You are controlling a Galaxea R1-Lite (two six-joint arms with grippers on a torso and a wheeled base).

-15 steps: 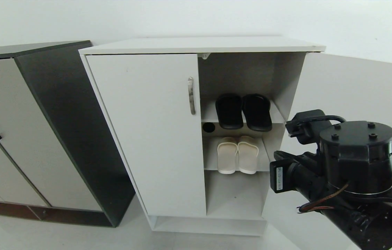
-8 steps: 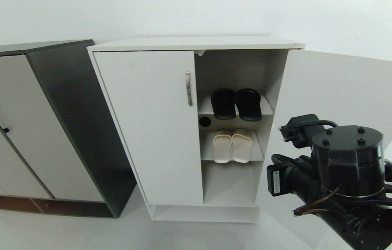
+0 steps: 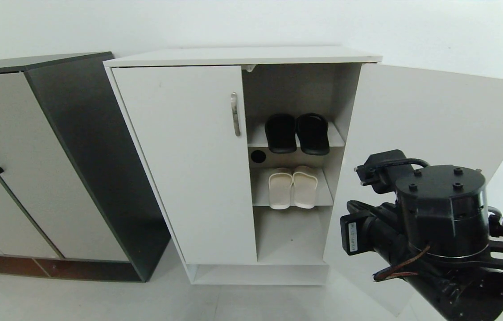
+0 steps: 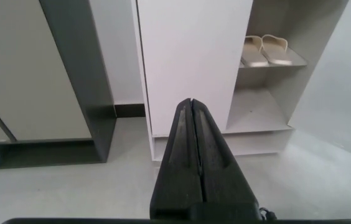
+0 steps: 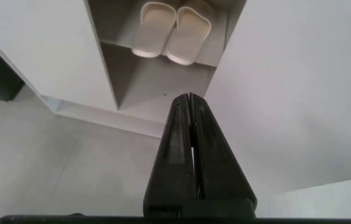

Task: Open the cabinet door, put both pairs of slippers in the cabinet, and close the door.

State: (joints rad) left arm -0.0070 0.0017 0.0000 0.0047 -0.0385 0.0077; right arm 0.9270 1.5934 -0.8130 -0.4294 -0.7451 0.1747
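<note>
Cabinet door [image 3: 412, 133] on the right side stands swung wide open, hinged at the right wall of the white cabinet [image 3: 242, 55], while the left door [image 3: 180, 160] is closed, its metal handle [image 3: 235, 114] upright near its inner edge. Inside the open half, the black slippers [image 3: 296, 133] lie side by side on the upper shelf, toes pointing to the back. The cream slippers [image 3: 292, 188] lie the same way on the shelf just below, touching each other. A round hole [image 3: 258, 156] shows in the back panel between the two shelves. The right arm [image 3: 434, 223] hangs low in front of the open door, apart from it. The right gripper [image 5: 191, 102] has its fingers pressed together and holds nothing; it points toward the cabinet's foot below the cream pair. The left gripper [image 4: 191, 109] is likewise closed and empty, aimed at the bottom of the closed door. A dark cabinet [image 3: 77, 156] with pale doors stands just beside the white one on its left, on the grey floor [image 3: 100, 303].
</note>
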